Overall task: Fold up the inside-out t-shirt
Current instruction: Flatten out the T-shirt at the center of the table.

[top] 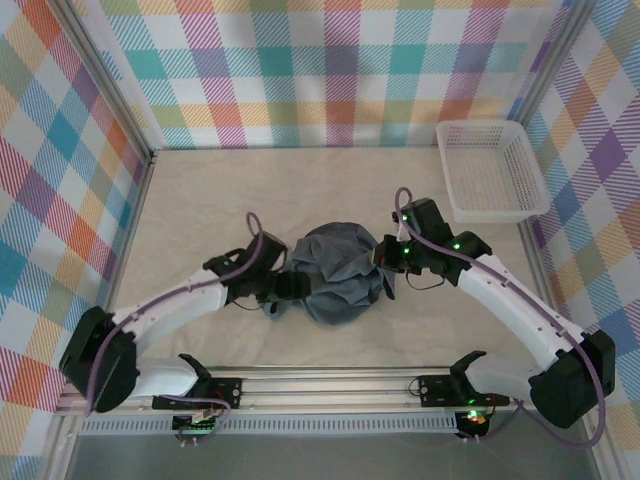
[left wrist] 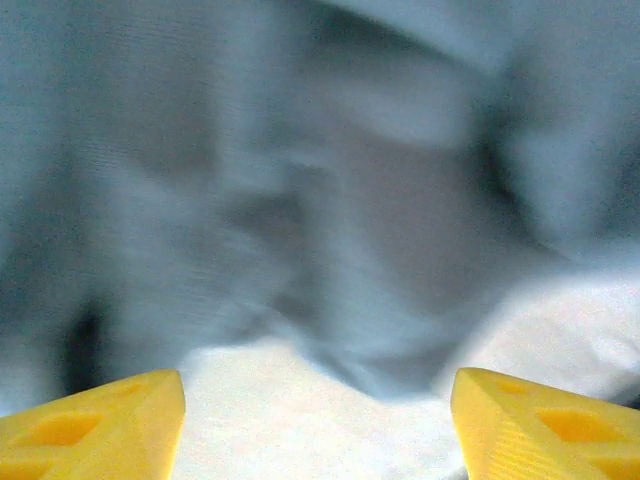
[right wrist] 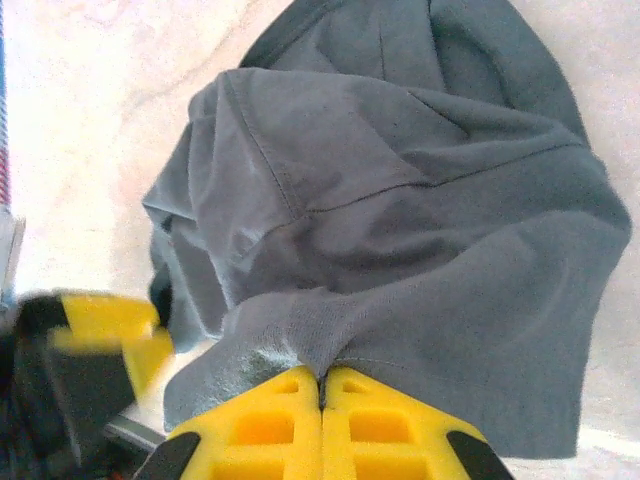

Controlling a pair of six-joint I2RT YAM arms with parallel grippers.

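The inside-out t-shirt [top: 335, 275] lies bunched in a slate blue-grey heap at the table's middle, seams showing [right wrist: 400, 200]. My right gripper [top: 385, 255] is at the heap's right edge, its yellow jaws [right wrist: 322, 375] shut on a pinched fold of the shirt's hem. My left gripper [top: 285, 290] sits at the heap's left edge, open [left wrist: 318, 400], with bare white tabletop between its fingers and the blurred cloth [left wrist: 330, 200] just ahead. One of its yellow fingers [right wrist: 110, 330] shows beyond the shirt in the right wrist view.
A white mesh basket [top: 490, 170] stands at the back right. Checked walls close in the cream table [top: 220, 200] on three sides. The arms' metal rail [top: 320, 385] runs along the near edge.
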